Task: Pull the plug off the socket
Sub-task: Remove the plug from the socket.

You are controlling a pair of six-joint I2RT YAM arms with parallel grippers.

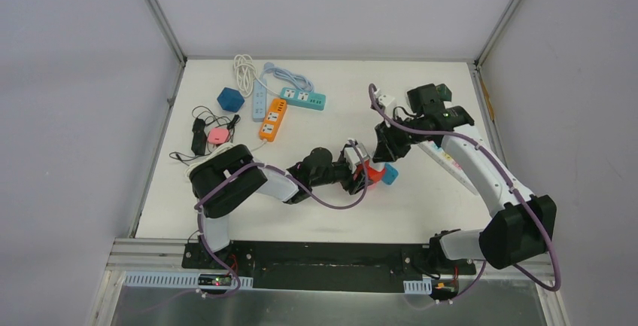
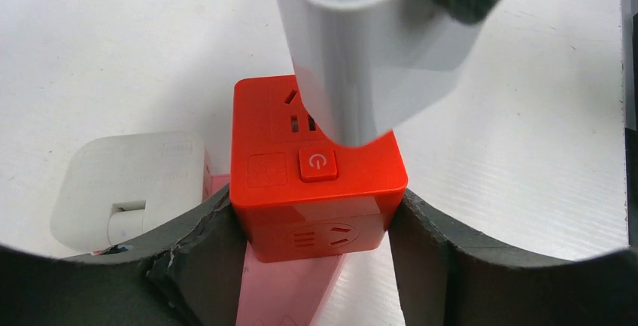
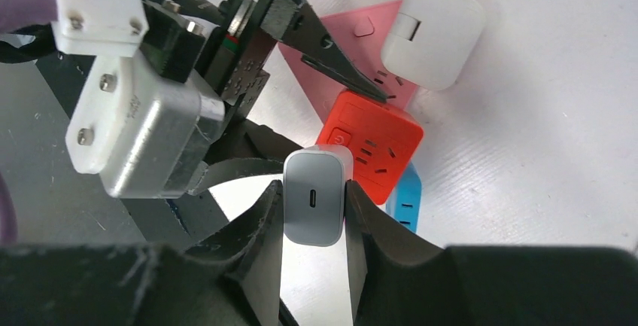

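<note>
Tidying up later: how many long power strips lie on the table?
4: a pale strip, a teal strip and an orange strip far left; a white strip partly under the right arm. More may be hidden.

socket cube (image 2: 316, 183): between left claw (image 2: 312, 224) fingers. plug (image 3: 314, 198): between right claw (image 3: 313, 209) fingers, directly over socket cube. adapter (image 2: 128, 183): beside left claw.
</note>
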